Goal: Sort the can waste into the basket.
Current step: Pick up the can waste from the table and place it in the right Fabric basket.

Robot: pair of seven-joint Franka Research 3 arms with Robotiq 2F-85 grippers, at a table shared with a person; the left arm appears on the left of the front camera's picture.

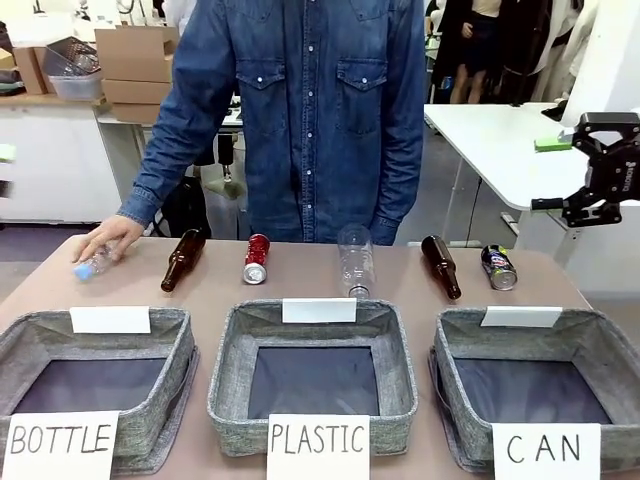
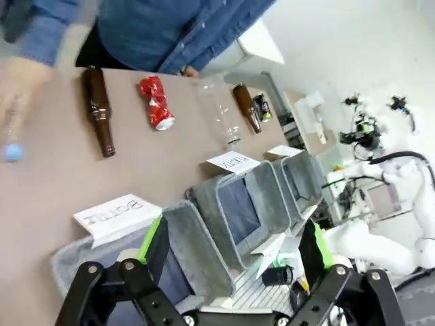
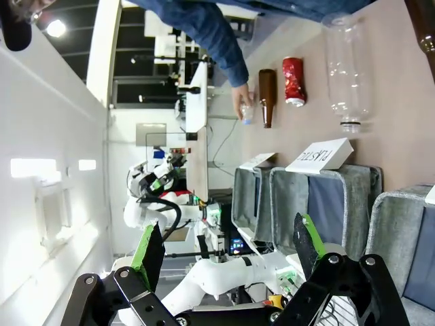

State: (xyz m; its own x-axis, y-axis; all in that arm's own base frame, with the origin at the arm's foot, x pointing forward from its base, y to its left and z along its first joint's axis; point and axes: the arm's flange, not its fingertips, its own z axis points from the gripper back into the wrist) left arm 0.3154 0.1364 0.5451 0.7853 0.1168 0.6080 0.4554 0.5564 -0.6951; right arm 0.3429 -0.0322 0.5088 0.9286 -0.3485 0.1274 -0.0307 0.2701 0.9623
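Note:
A dented red can (image 1: 256, 259) (image 2: 156, 102) (image 3: 293, 80) lies on its side at the far middle-left of the table. A dark printed can (image 1: 498, 267) (image 2: 262, 106) lies at the far right, just behind the grey basket (image 1: 600, 342) (image 2: 300, 178) (image 3: 397, 224) signed "CAN", whose dark floor is bare. My right gripper (image 1: 580, 172) (image 3: 228, 255) hangs high above the table's right edge, open with nothing between its fingers. My left gripper (image 2: 234, 255) is open too, holding nothing, off past the table's left side.
Two brown glass bottles (image 1: 183, 259) (image 1: 441, 266) and a clear plastic bottle (image 1: 355, 262) lie in the same far row. A person's hand (image 1: 112, 235) rests on a small blue-capped bottle (image 1: 90, 266). The "PLASTIC" basket (image 1: 228, 385) and the "BOTTLE" basket (image 1: 168, 395) line the near edge.

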